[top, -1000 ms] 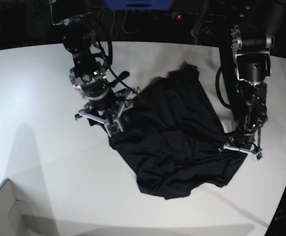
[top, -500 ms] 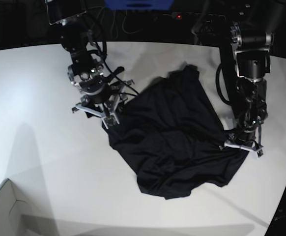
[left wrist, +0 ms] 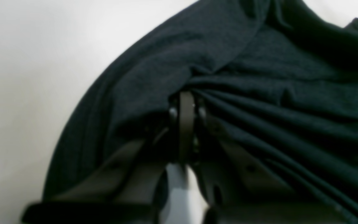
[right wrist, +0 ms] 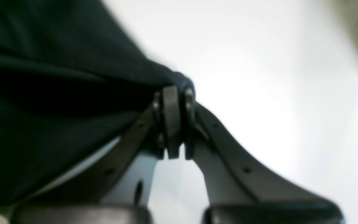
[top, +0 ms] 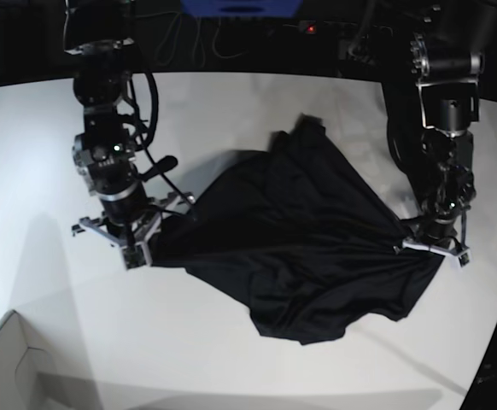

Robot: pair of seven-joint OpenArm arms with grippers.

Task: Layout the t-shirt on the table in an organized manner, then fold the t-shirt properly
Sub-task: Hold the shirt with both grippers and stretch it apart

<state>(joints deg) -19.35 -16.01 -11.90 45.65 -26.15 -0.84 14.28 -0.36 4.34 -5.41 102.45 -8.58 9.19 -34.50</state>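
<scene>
The black t-shirt (top: 300,248) lies crumpled on the white table (top: 257,111), pulled taut between both grippers. On the left of the base view my right gripper (top: 140,245) is shut on the shirt's left edge. The right wrist view shows a bunched corner of t-shirt (right wrist: 73,93) pinched in the closed right gripper (right wrist: 174,90). On the right of the base view my left gripper (top: 434,247) is shut on the shirt's right edge. In the left wrist view, folds of t-shirt (left wrist: 259,77) fan out from the closed left gripper (left wrist: 186,101).
A white box corner (top: 9,367) sits at the front left of the table. The table's curved edge runs along the back, with dark equipment and cables behind it. Both arm columns stand at the back left and back right.
My right gripper closed on the shirt's left edge and drew it leftward and toward the front, stretching the fabric. The left gripper stayed shut on the right edge, shifting only slightly.
</scene>
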